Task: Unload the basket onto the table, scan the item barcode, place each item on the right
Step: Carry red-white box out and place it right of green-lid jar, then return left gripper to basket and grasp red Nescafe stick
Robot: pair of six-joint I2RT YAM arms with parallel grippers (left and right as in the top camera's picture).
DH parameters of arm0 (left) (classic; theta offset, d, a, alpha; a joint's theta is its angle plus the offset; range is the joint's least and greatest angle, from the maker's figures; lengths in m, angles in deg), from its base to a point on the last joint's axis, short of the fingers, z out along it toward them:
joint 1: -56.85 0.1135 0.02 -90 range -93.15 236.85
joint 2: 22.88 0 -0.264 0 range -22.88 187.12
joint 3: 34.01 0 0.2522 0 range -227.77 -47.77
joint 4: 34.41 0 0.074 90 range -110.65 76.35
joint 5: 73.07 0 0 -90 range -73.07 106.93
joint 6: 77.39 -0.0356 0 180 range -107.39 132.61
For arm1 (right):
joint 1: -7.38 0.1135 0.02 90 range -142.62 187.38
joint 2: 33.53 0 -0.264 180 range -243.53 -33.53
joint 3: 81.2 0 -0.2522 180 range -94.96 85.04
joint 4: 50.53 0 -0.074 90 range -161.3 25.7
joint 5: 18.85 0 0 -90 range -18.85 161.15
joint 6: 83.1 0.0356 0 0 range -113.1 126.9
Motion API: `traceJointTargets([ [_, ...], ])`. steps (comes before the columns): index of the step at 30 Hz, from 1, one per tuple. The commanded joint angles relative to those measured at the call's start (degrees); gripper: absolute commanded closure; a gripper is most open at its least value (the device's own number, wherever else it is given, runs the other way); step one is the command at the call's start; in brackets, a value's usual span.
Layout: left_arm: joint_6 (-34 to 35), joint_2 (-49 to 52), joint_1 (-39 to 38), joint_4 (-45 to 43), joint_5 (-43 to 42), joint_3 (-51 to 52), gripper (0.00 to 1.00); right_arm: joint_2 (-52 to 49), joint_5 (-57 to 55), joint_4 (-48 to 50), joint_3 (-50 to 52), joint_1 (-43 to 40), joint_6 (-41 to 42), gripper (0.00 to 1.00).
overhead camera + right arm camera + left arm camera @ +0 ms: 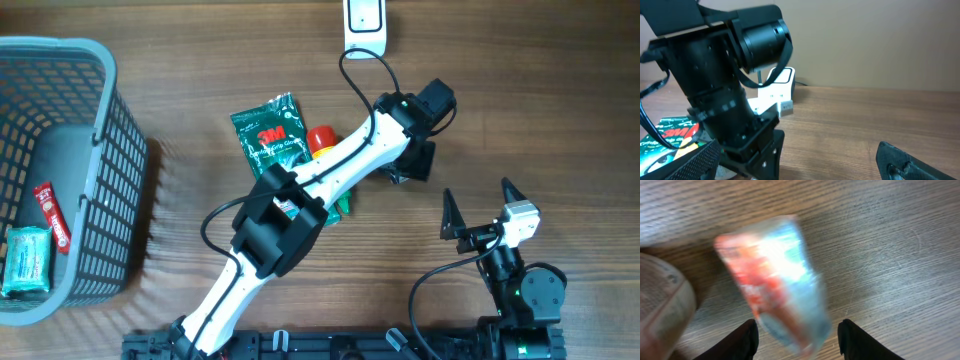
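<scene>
Left wrist view: my left fingers (747, 340) stand half open, gripping nothing; the blurry red, white and blue pouch (775, 280) is loose between them at six o'clock. I cannot tell if the white scanner (365, 20), twelve o'clock overhead, read it. Barcode hidden. My right fingers (450, 215) are wide open, empty.

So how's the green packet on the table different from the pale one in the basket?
The green packet is dark with a red logo; the basket packet is pale teal. The green packet looks bigger and is partly hidden by the left arm; the basket packet lies uncovered. Both lie flat.
</scene>
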Motion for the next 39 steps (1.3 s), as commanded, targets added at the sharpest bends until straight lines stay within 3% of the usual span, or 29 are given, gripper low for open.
traceJointTargets([
  [1,0.17,-8.37,1.99,0.04,0.59,-3.26,0.41,0.50,-0.55,0.26,0.07,0.33,-0.66,0.00],
  [7,0.13,-21.44,5.81,0.13,7.45,-4.81,0.36,0.50,-0.55,0.28,0.07,0.33,-0.68,0.00],
  [17,0.24,-42.97,19.21,9.31,25.90,-4.81,0.11,0.50,-0.55,0.28,0.07,0.33,-0.66,0.00],
  [20,3.13,-46.64,26.62,15.04,26.12,-4.81,0.00,0.50,-0.55,0.28,0.07,0.33,-0.66,0.00],
  [27,12.46,-50.18,49.46,26.14,26.08,-4.79,0.00,0.50,-0.55,0.28,0.07,0.33,-0.66,0.00],
  [34,12.35,-50.07,68.76,29.83,24.48,-0.68,0.00,0.50,-0.55,0.28,0.07,0.33,-0.68,0.00],
  [39,7.37,-50.21,79.97,25.24,17.70,8.31,0.00,0.50,-0.55,0.26,0.07,0.33,-0.66,0.00],
])
